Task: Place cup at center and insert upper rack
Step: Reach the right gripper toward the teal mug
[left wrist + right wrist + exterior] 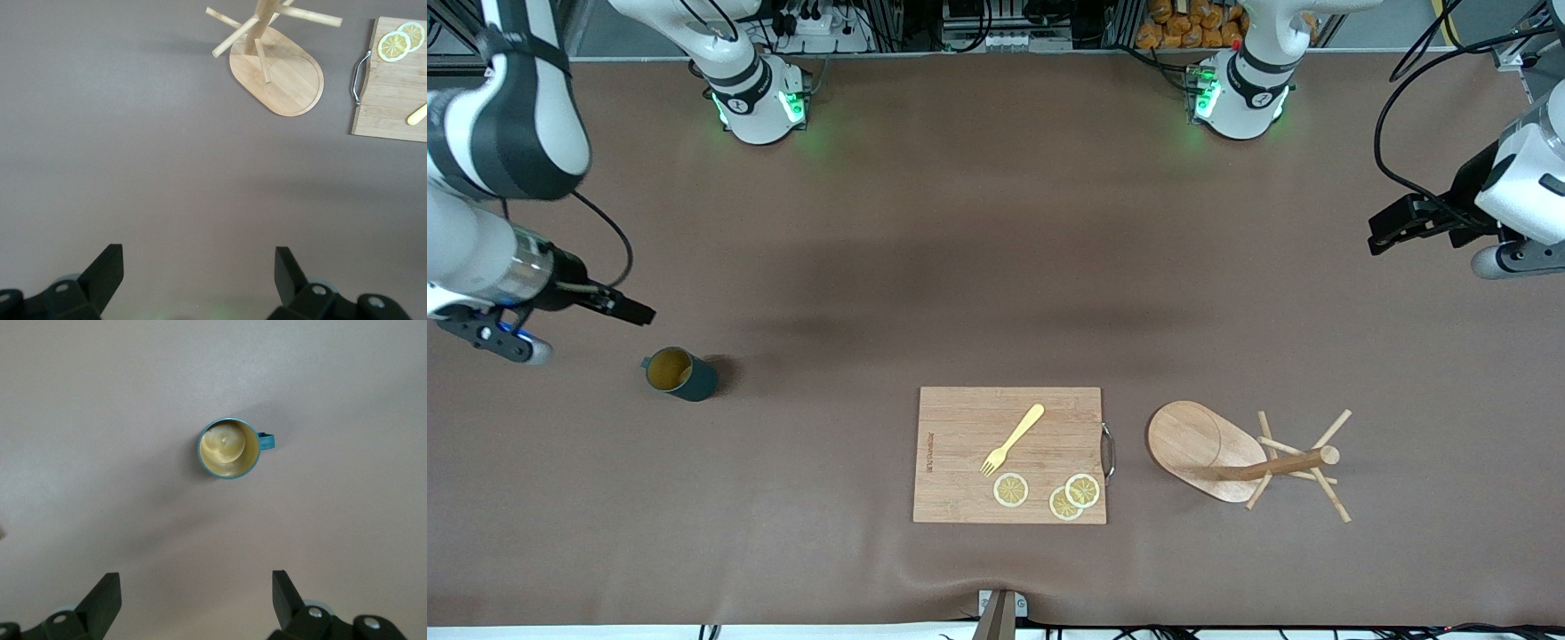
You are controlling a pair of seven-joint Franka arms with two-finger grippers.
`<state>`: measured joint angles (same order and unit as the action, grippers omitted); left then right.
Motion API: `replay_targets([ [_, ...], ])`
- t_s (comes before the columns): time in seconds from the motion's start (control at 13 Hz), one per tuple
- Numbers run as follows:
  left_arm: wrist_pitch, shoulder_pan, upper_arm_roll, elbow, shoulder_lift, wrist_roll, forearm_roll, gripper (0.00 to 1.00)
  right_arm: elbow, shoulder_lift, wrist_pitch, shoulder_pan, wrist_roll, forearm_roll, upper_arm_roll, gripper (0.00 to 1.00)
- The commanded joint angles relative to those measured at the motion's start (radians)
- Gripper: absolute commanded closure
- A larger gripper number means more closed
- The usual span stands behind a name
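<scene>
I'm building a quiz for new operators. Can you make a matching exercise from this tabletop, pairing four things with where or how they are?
Things:
1. cup
2. upper rack
3. yellow fork
4. left gripper

States:
A. lies on the cutting board
B. open, holding nothing
C. stands upright on the bare table, toward the right arm's end
D. stands on its oval base beside the board's metal handle

Pairs: 1-C, 2-D, 3-A, 4-B

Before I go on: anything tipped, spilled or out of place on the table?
Nothing stands out. The cup stands upright, the mug tree stands on its base beside the cutting board, and nothing is spilled.
</scene>
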<state>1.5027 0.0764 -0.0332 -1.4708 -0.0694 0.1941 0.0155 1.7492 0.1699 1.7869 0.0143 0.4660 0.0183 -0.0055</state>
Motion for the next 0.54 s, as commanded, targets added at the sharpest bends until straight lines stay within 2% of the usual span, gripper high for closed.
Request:
replay_targets([
  [0.0, 0.001, -0.006, 0.0, 0.021, -0.003, 0.001, -0.009, 0.0, -0.016, 0.077, 0.043, 0.019, 0.104, 0.003, -0.001, 0.0],
  [0.46, 0.01, -0.004, -0.002, 0.018, -0.006, 0.001, -0.003, 0.0, -0.014, 0.284, 0.285, 0.0, 0.123, -0.015, -0.005, 0.0],
])
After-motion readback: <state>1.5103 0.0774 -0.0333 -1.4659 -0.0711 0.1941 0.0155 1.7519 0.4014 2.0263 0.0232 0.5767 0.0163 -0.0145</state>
